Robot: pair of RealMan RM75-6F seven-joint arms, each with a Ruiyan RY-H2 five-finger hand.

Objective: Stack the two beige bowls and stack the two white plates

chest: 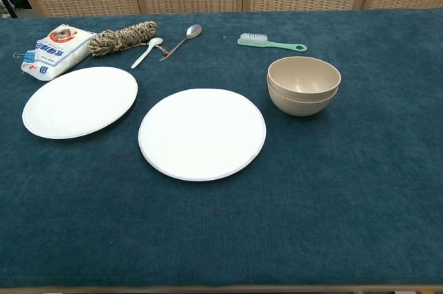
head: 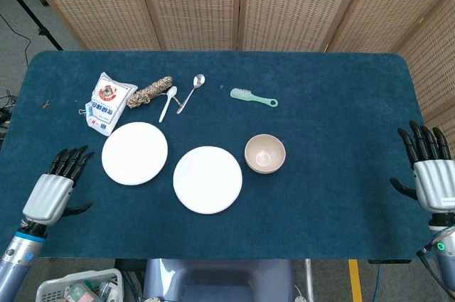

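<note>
Now, plates: the two white plates are not yet stacked. The left plate and the middle plate lie flat on the table, close together but apart, with a strip of blue cloth between them.
Bowls: the two beige bowls sit one inside the other, just right of the middle plate; the chest view shows two rims, so I judge this half of the task as done.
Step in hand: I think it is the lifting of one plate onto the other.
How to do it well: the plates are thin and flat on a soft cloth, so the fingers should come in low at the rim and get under the edge, perhaps with the thumb on top. Then lift it level, carry it over the other plate, center it and lower it gently. A pinch from above would probably slip.
Left hand: it hovers near the front left edge of the table, beside the left plate and not touching it. The fingers are spread and hold nothing. It is the nearer hand for the job.
Right hand: it is at the far right edge, well apart from all the dishes, fingers spread and empty.
Contents of containers: the plates carry nothing; the upper bowl looks empty.
Other things: a bag, a bundle of rope, two spoons and a green brush lie behind the plates, out of the path.
</note>
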